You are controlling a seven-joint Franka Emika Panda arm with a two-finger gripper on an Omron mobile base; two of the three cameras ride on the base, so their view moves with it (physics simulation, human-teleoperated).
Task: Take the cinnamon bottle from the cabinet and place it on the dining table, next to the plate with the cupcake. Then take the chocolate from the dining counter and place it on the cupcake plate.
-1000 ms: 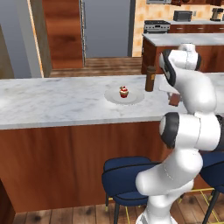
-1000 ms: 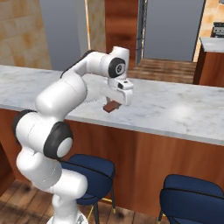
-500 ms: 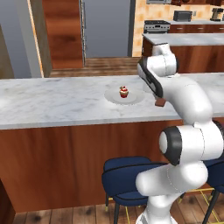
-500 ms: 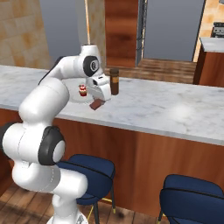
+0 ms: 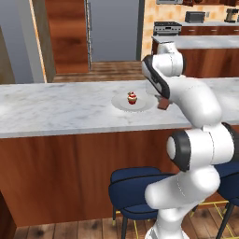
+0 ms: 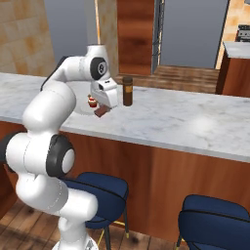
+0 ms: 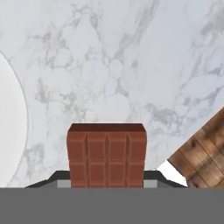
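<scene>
Chocolate (image 7: pixel 106 154), a small flat brown bar cut into squares, is sitting squeezed between the robot's two dark fingers, so the gripper (image 6: pixel 101 112) is holding it tight over the near edge of the long white marble counter (image 5: pixel 56 112). It is hanging just beside the round pale grey plate (image 5: pixel 122 105) with the tiny red cupcake (image 5: pixel 132 98). A small dark brown bottle (image 6: pixel 127 91) is standing near the counter's far edge.

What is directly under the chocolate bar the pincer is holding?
Under the ridged brown chocolate bar lies bare veined marble counter; the round pale grey plate's rim sits off to one side. The bar covers the marble straight beneath it.
</scene>
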